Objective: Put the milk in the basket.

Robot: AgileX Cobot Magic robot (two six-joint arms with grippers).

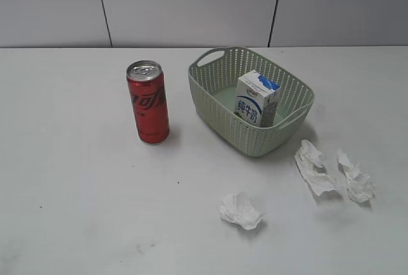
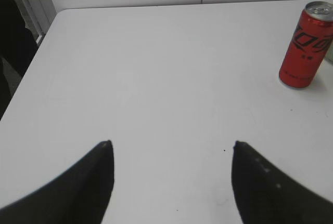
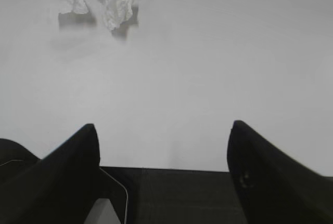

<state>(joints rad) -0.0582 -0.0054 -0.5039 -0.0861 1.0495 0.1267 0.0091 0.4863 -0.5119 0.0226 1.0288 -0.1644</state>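
Milk (image 1: 257, 99) stands upright inside the basket (image 1: 217, 118), toward its right half, lower part hidden by the near wall, so whether it sits flat on the floor can't be fully confirmed, but it looks settled and not leaning on the lattice. No arm shows in the exterior view. Judging by that, the placement looks done; what's left is retreat/hold only.

Left gripper (image 2: 171, 151): fingers wide apart, nothing btwn them, hovering over bare table (image 2: 156, 68), red can (image 2: 307, 44) off to its upper right, well apart. Right gripper (image 3: 162, 141): fingers also spread, empty, over bare table near its front edge; two crumpled tissues (image 3: 117, 3) lie ahead of it, well clear.

Doing the remaining step well, imo:
- Keep both sets of fingers spread and away from the basket; no need to re-touch the carton, a nudge could tip it since it's tall for its footprint.
- If either arm moves, lift first, then travel, so it doesn't sweep the can (image 1: 148, 103), which stands just left of the basket and would roll if knocked.
- Right side: third tissue (image 1: 241, 210) sits in front of the basket, the other two at its right; light stuff, drags easily, so stay above them.
- Basket is light plastic; a bump on the rim would shift it and the carton w/ it.
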